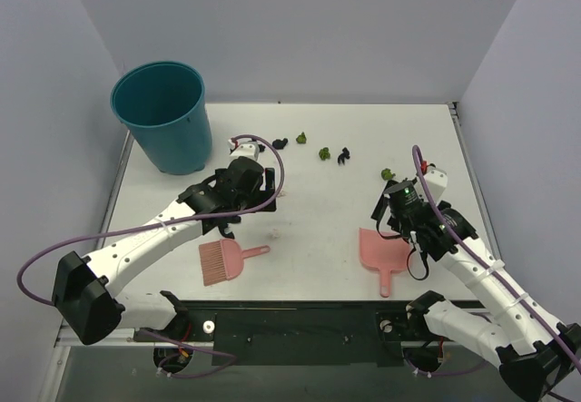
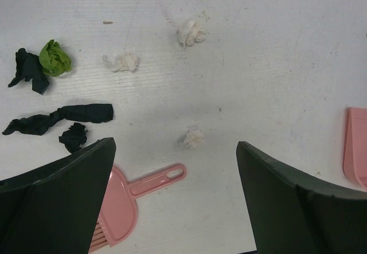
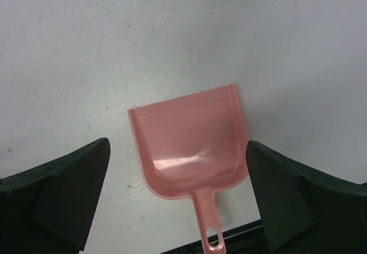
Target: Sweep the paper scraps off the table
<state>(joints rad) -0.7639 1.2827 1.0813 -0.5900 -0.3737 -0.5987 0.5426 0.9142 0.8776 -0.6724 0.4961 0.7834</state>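
Paper scraps lie on the white table (image 1: 318, 207): black (image 1: 280, 142) and green (image 1: 324, 153) wads at the back middle. The left wrist view shows a green wad (image 2: 55, 58), black pieces (image 2: 63, 116) and whitish wads (image 2: 193, 137). My left gripper (image 1: 254, 186) (image 2: 175, 144) hangs open above the table, with the pink brush (image 1: 225, 260) (image 2: 123, 194) just below it in the wrist view. My right gripper (image 1: 401, 210) (image 3: 178, 144) is open over the pink dustpan (image 1: 382, 250) (image 3: 192, 145), touching nothing.
A teal bucket (image 1: 168, 112) stands at the back left corner. Pale walls enclose the table on three sides. The arms' black base rail (image 1: 300, 325) runs along the near edge, just in front of the dustpan handle (image 3: 209, 225).
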